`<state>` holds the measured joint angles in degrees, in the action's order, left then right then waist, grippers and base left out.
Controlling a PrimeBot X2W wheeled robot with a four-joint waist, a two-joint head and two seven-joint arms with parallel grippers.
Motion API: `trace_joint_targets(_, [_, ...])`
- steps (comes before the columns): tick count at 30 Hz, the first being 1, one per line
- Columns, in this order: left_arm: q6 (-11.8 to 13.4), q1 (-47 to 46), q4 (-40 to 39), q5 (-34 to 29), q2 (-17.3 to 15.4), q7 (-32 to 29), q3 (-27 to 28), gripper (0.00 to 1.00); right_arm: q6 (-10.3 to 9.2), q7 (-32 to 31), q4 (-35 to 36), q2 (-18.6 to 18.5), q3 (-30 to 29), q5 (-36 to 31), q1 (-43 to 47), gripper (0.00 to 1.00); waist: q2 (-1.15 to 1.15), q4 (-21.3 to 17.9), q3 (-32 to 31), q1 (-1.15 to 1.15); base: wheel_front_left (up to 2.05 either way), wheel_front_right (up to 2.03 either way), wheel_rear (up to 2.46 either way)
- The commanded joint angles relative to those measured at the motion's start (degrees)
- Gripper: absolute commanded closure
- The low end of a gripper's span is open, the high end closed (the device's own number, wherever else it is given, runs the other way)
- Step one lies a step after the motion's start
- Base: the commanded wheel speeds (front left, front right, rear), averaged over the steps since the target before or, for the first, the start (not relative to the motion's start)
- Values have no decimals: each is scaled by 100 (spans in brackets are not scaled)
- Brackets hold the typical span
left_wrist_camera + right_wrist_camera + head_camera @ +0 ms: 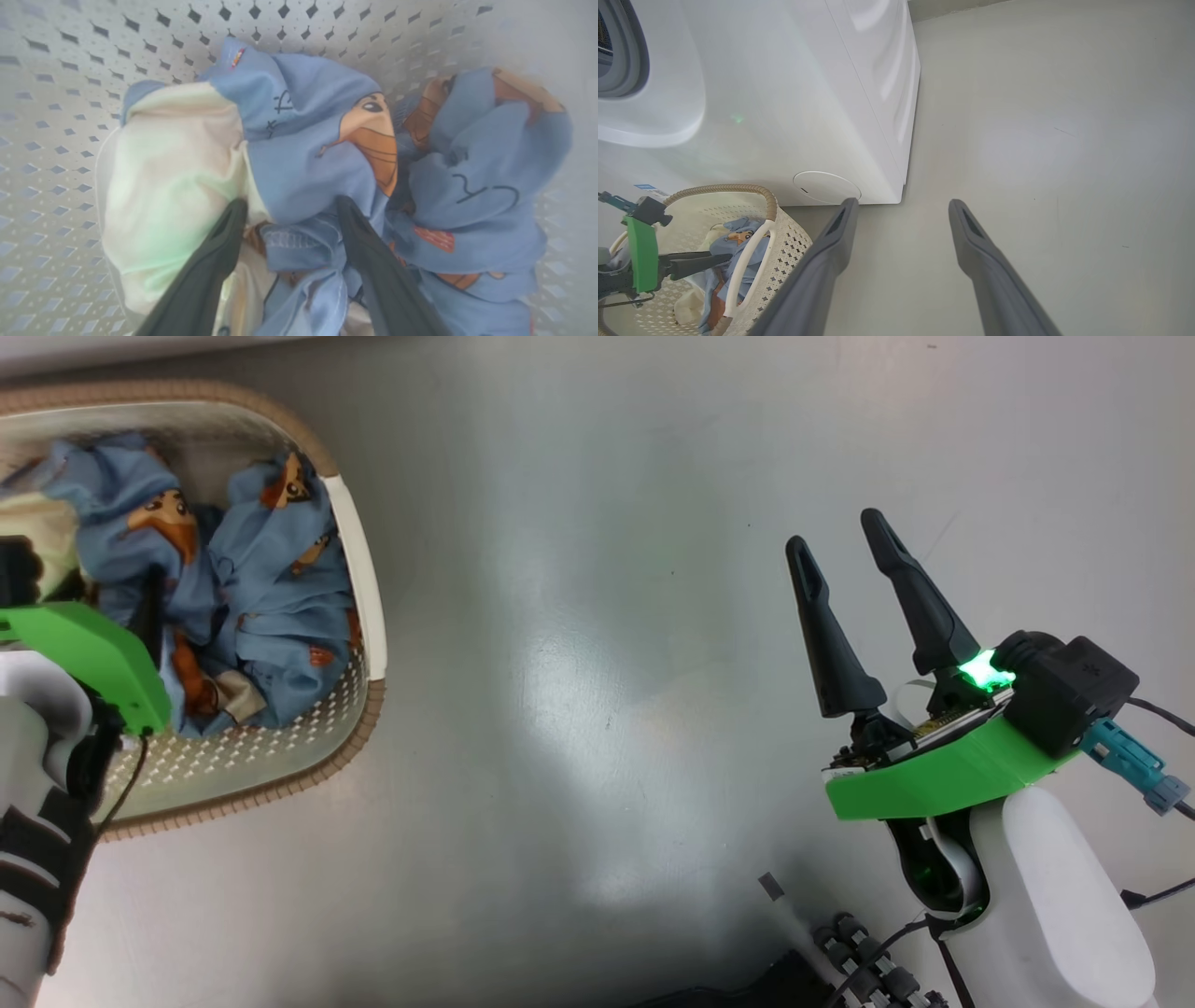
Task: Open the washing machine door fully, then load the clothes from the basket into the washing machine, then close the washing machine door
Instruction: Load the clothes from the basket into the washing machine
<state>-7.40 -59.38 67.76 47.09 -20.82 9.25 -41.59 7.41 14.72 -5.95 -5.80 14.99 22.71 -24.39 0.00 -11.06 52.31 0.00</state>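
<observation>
Left tool (pixel 290 205), dark fingers spread, digs into the light-blue printed clothes (pixel 303 158) inside the cream perforated plastic basket (pixel 359 569) beside the white washing machine (pixel 784 93); right tool (pixel 836 534) hangs spread over grey floor (pixel 607 616).

The clothes (pixel 271 588) are seen as soft, crumpled matt cloth. The basket (pixel 280 747) is made of smooth perforated plastic, topped with a rougher woven-look rim. The washing machine (pixel 784 93) is finished in smooth glossy white. The floor (pixel 597 616) is coated smooth grey, slightly shiny. The fingers (pixel 826 635) of the right gripper (pixel 834 529) are done in matt dark plastic.
</observation>
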Motion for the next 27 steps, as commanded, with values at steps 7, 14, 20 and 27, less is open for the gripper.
trace_joint_targets(7, [-9,5,-123,389,-260,-167,-242,100,8,28,173,24,151,-40,112,0,0,-21,12,0,0,0,0])
trace_joint_targets(14, [-9,17,-196,762,-183,-5,-439,100,8,28,186,-1,71,-54,100,0,0,68,-53,0,0,0,0])
trace_joint_targets(20, [-9,140,-207,1159,-81,385,-390,100,8,28,153,-2,52,-52,49,0,0,198,-273,0,0,0,0])
trace_joint_targets(27, [-9,401,-384,1393,-71,569,-188,100,8,28,58,-34,11,-11,51,0,0,356,-669,0,0,0,0])
